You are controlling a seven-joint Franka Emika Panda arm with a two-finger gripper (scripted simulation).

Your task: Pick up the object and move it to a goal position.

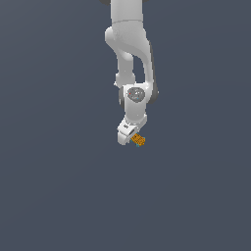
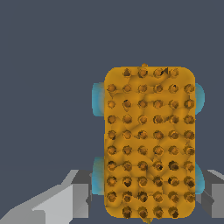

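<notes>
Orange object (image 2: 148, 144) sits between the gripper (image 1: 133, 138) fingers (image 2: 65, 201), seemingly clamped, at the arm's tip, mid-scene. No goal marker visible. Risk: narrow hold low on the object, so it may slip or twist during transfer.

No readable text, label, brand, number or sign in either view. The white arm (image 1: 128, 54) has a small dark mark on the block above its gripper (image 1: 133, 139), too small and blurred to read. A round grey patch with reddish specks on the wrist joint is likewise illegible. The orange block (image 2: 149, 144) shows only a grid of raised bumps, no lettering. The background is plain dark grey-blue, unmarked.
</notes>
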